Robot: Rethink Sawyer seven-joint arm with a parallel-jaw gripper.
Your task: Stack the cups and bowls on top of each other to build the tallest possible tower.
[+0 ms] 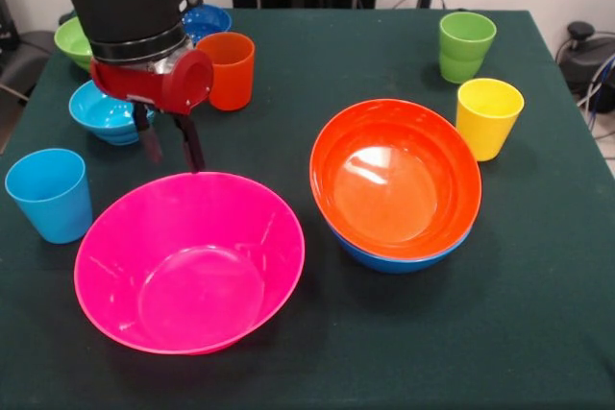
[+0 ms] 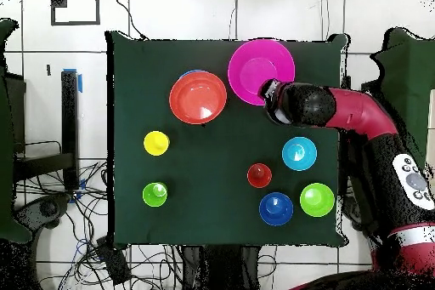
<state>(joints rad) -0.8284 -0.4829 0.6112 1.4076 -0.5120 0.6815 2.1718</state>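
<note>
- A dark green cloth-covered bench (image 1: 384,352) fills the front view, with glossy plastic cups and bowls spread across it.
- The red and black robot arm (image 1: 135,7) comes down at the upper left of the frame. Its tool (image 1: 171,144) hangs just above the far rim of the pink bowl, its two dark fingers (image 1: 192,144) slightly apart and holding nothing.
- The wide pink plastic bowl (image 1: 189,261) sits upright and alone at the lower left of the frame.
- Right of centre, the large orange plastic bowl (image 1: 396,180) sits nested inside the large blue plastic bowl (image 1: 399,258), of which only a thin lower edge shows.
- The tapered yellow plastic cup (image 1: 489,118) stands just right of that pair; the green plastic cup (image 1: 466,46) stands behind it at the upper right.
- The light blue plastic cup (image 1: 49,195) stands at the left edge, beside the pink bowl.
- The orange plastic cup (image 1: 229,70) stands behind the tool.
- Three small bowls sit at the upper left, partly hidden by the arm: light blue (image 1: 104,112), green (image 1: 71,41) and dark blue (image 1: 209,20).
</note>
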